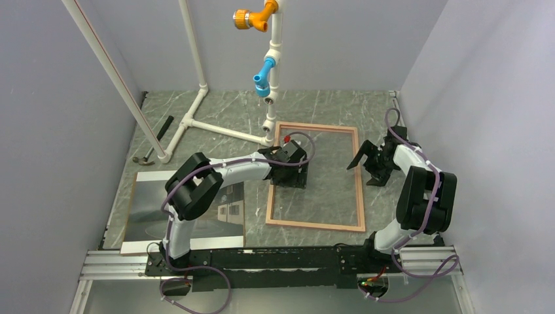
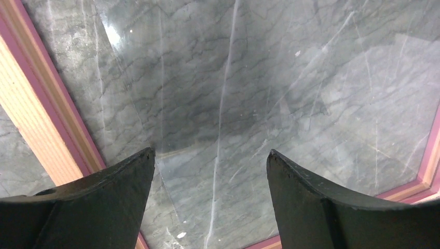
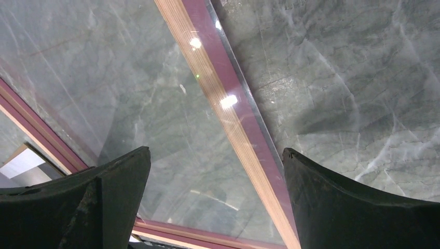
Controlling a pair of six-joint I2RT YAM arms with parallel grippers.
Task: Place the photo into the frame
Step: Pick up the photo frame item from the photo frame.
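— Where is our large glossy print of a white house [image 1: 147, 203]?
— Left on the grey marble desk [image 1: 327, 108] (our arm hides part), beside the thin pink-and-wood frame [image 1: 314, 225]. Our left pincer [image 2: 210, 155] and right pincer [image 3: 215, 153] gape empty above that frame.

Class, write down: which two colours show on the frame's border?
Tan wood with a dark pink strip on the frame; clearest in the right wrist view.

A: What encloses it?
B: Plain lilac-grey walls [image 1: 347, 39] on three sides
A: And below?
B: Grey marbled table [image 1: 340, 108], white-veined, softly lit; a white pipe stand [image 1: 222, 129] at the back left, a hammer [image 1: 160, 134] beside it
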